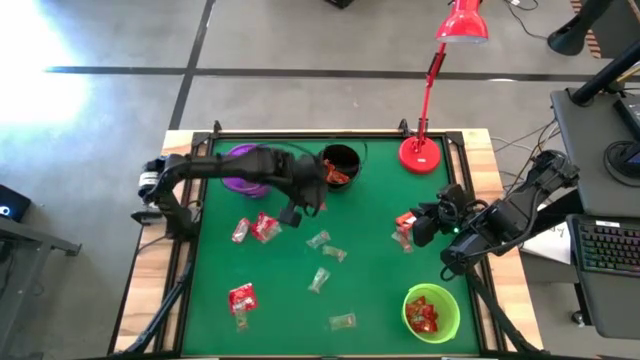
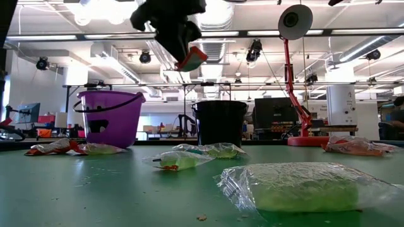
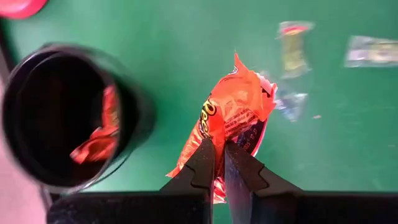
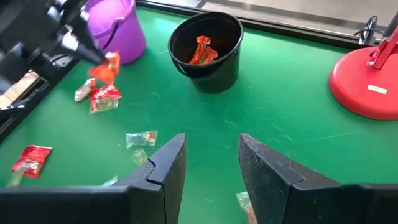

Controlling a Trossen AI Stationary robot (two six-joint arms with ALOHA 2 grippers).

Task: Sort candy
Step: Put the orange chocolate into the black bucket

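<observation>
While the left end effector (image 3: 216, 163) hangs above the green bench (image 1: 370, 280), just beside the black cup (image 1: 340, 163), its two fingers are pressed together on an orange-red candy (image 3: 233, 118), which hangs in the air and does not touch the surface. Inside the black cup lie a few more orange-red sweets (image 4: 200, 51). The purple cup (image 1: 243, 168) stands next to the black one, under the left arm. The right end effector (image 4: 211, 163) waits over the right part of the bench with its fingers spread and nothing between them; a red candy (image 1: 404, 222) lies on the bench close to it. Other candies are scattered on the bench: red ones (image 1: 263, 228) on the left side and pale, clear ones (image 1: 320, 240) near the middle. The green cup (image 1: 432, 312) at the near right corner holds red sweets. A red lamp (image 1: 422, 152) stands at the far right side.
</observation>
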